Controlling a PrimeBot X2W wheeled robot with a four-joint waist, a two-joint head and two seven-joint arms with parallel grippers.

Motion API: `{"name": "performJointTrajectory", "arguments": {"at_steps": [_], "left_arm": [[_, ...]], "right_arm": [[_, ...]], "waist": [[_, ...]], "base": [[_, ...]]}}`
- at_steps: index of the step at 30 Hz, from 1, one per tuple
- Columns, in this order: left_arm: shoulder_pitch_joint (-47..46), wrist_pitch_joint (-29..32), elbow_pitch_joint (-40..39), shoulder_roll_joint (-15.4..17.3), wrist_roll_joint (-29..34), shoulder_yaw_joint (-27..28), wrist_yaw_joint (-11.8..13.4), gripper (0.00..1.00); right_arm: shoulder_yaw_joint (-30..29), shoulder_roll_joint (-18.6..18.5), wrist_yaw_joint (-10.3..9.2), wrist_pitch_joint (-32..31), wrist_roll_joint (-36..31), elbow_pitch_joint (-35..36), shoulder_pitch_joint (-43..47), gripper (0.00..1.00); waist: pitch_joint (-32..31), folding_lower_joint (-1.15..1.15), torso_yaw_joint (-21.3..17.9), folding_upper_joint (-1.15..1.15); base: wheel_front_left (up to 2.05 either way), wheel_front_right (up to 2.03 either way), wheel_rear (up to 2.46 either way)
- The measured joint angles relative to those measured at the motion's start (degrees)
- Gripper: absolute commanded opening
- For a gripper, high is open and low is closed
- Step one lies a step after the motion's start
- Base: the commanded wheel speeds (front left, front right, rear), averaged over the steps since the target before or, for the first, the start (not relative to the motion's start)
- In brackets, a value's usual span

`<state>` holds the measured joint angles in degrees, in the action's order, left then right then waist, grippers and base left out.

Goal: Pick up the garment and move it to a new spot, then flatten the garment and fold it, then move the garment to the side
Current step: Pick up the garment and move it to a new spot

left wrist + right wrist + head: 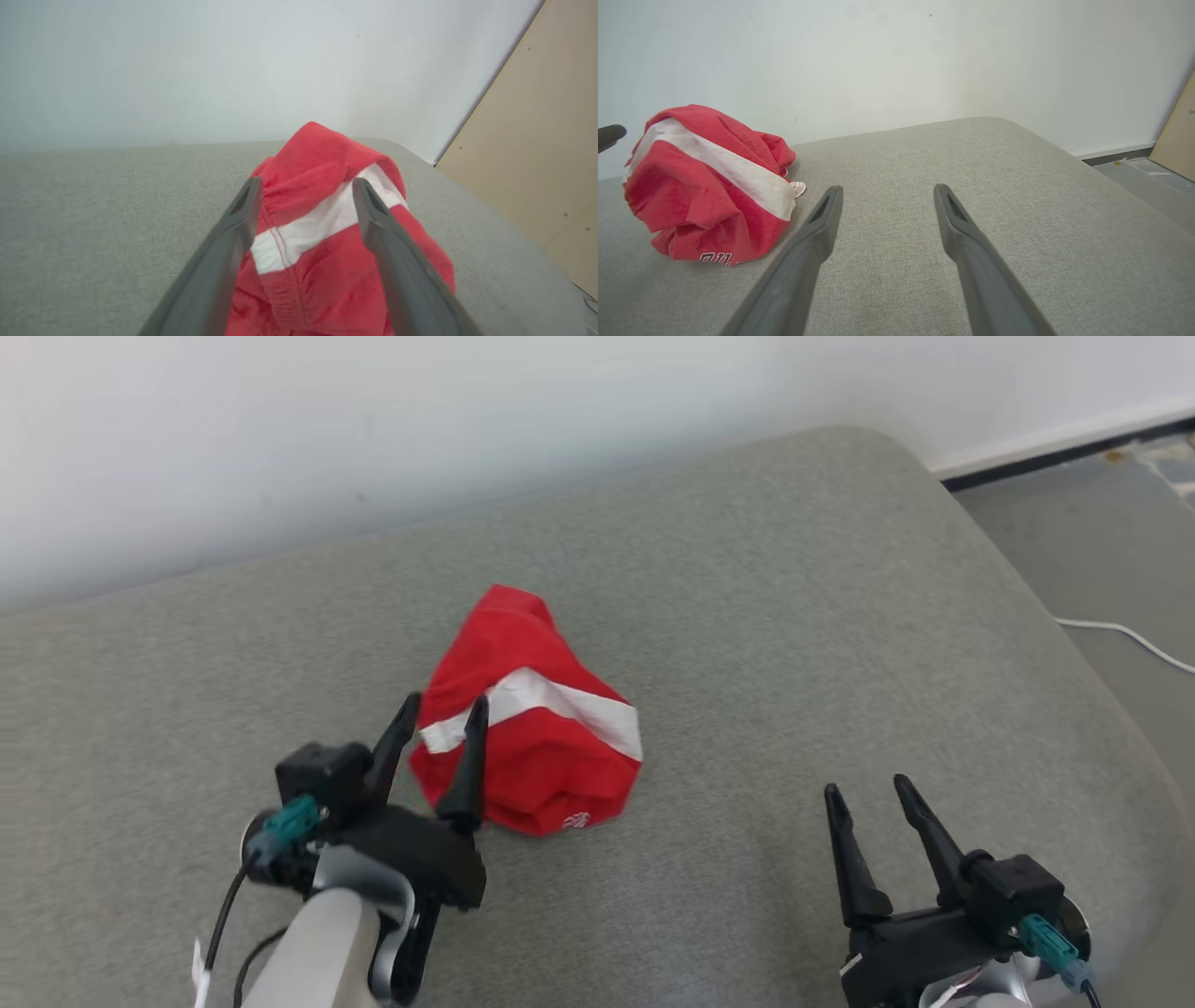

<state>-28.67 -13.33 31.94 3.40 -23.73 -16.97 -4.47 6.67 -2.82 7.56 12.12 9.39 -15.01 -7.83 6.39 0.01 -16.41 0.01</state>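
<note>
A red garment (523,728) with a white band lies bunched in a heap on the grey cushioned surface (747,616), near its middle. My left gripper (443,709) is open at the heap's left edge, its fingers spread above the cloth. From the left wrist, the garment (322,224) rises between and beyond the two open fingers, and nothing is pinched. My right gripper (866,791) stands open at the lower right, well apart from the garment. In the right wrist view the garment (705,186) sits to the left of my right gripper (886,190), over bare cushion.
A white wall (373,429) runs along the cushion's far edge. The cushion's rounded right edge drops to a grey floor (1102,551) with a white cable (1130,637). A pale wooden board (537,140) leans at the right in the left wrist view.
</note>
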Motion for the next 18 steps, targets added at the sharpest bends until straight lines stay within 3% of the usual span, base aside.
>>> {"name": "performJointTrajectory", "arguments": {"at_steps": [11,18], "left_arm": [[17.2,-1.7,-16.4,1.5,3.1,7.8,3.5,1.0],[26.6,-1.8,-22.6,0.9,7.2,12.2,3.4,1.0]], "right_arm": [[-1.9,0.0,0.0,-1.0,-1.1,0.7,3.6,1.0],[-2.3,0.0,0.0,-0.6,-1.1,0.7,5.8,1.0]], "waist": [[-4.8,-0.01,8.8,0.0],[-7.8,-0.01,13.2,0.0]], "base": [[0.0,0.0,0.0],[0.0,0.0,0.0]]}}
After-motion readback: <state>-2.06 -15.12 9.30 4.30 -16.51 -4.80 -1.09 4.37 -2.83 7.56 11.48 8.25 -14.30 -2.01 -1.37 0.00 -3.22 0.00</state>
